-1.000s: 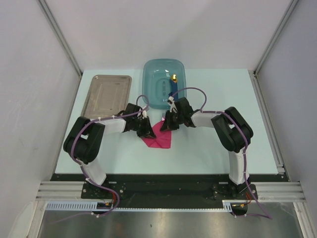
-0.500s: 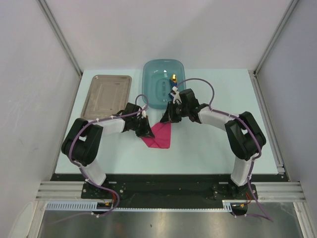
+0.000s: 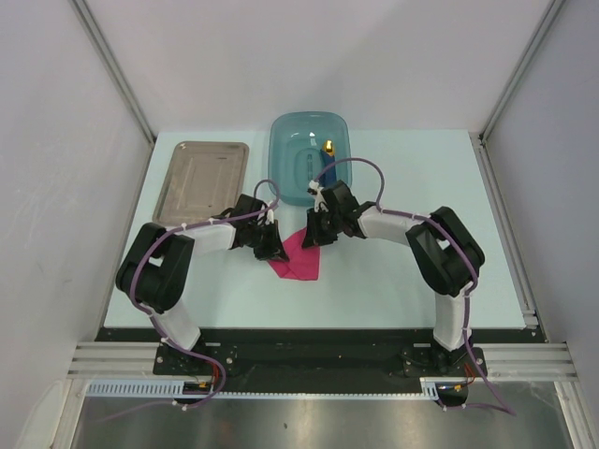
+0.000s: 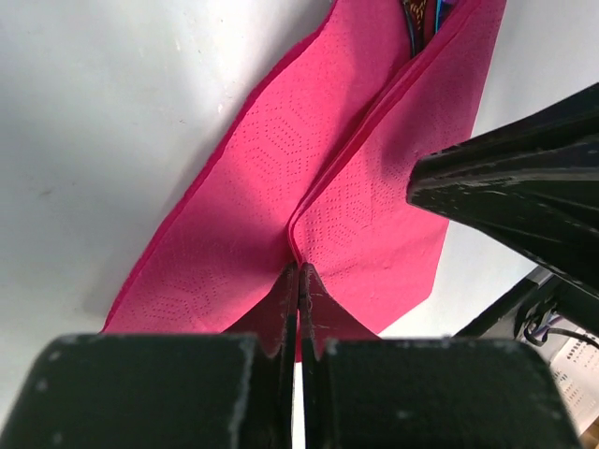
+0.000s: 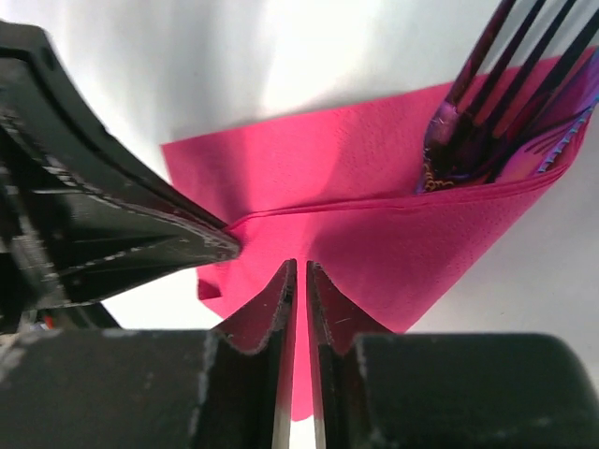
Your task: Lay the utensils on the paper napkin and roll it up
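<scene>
Paper napkin lies mid-tabletop, at 6 o'clock from the teal basin, well apart from the metal tray off at 10 o'clock

- Napkin is folded over into a flat, pointed packet, not a roll. One layer laps the other along a long crease
- Utensils are inside the fold. In the right wrist view, dark fork tines and a purplish handle stick out of the packet's open end at your 1 o'clock. The left wrist view shows only a sliver of them at 12 o'clock
- How many pieces are tucked in you cannot tell
- Left fingers are pressed fully together, tips right at the lapped edge on the napkin's 10 o'clock side. Whether paper is nipped between them does not show
- Right fingers stand a narrow slit apart, low over the napkin's 12 o'clock side, facing the left pair. You cannot tell if they hold any paper
- A blue object with a yellow tip sits in the basin, no part of this job

Progress, as a judgement: the placing looks done and the first fold is over the cutlery. What is left is the rolling proper, turning the packet over itself until it makes a tight tube, so roughly the back half is open

Watch item: thin paper, loose metal inside. The pieces may slide out of the open end as you turn it
</scene>
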Robot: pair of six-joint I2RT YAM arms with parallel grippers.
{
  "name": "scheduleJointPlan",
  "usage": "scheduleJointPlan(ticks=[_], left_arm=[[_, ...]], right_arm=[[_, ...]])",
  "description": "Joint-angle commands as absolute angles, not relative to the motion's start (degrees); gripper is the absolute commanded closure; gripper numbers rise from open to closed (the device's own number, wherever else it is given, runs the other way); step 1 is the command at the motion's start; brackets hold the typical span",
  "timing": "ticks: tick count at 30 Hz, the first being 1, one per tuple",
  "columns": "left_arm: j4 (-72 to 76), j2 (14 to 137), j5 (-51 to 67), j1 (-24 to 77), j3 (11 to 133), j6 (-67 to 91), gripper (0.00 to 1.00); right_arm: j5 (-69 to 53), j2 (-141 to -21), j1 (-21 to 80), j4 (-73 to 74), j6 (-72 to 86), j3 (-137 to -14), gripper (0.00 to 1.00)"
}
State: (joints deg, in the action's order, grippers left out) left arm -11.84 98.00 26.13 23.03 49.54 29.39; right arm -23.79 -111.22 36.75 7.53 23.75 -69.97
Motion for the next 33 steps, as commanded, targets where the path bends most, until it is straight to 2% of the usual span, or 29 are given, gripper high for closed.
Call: scheduleJointPlan(ticks=[1, 10, 13, 14, 18, 23, 33], left_arm=[[-12.0, 97.0, 25.1, 22.4, 50.4, 27.9, 1.0], [-10.5, 96.3, 26.7, 22.2, 49.9, 28.0, 0.98], [-9.4, 93.6, 27.2, 21.8, 49.5, 27.1, 0.87], [-9.1, 92.5, 27.2, 21.4, 49.3, 26.8, 0.78], [-3.9, 86.2, 30.3, 21.7, 47.2, 25.9, 0.69], [-2.6, 87.4, 33.8, 25.3, 46.7, 28.3, 0.75], [3.7, 97.2, 32.5, 27.5, 46.8, 34.3, 0.85]], right_arm=[[-20.4, -112.1, 37.2, 7.2, 21.3, -71.7, 0.87], [-17.9, -115.5, 38.3, 6.2, 20.0, -70.7, 0.92], [-17.2, -116.1, 38.5, 5.9, 19.8, -69.9, 0.94], [-17.1, -116.2, 38.6, 6.0, 19.6, -69.7, 0.94], [-16.2, -116.5, 38.5, 5.9, 19.2, -68.7, 0.95], [-16.6, -116.5, 38.6, 5.2, 19.8, -68.3, 0.96], [-16.7, -116.3, 38.5, 4.8, 20.1, -68.4, 0.96]])
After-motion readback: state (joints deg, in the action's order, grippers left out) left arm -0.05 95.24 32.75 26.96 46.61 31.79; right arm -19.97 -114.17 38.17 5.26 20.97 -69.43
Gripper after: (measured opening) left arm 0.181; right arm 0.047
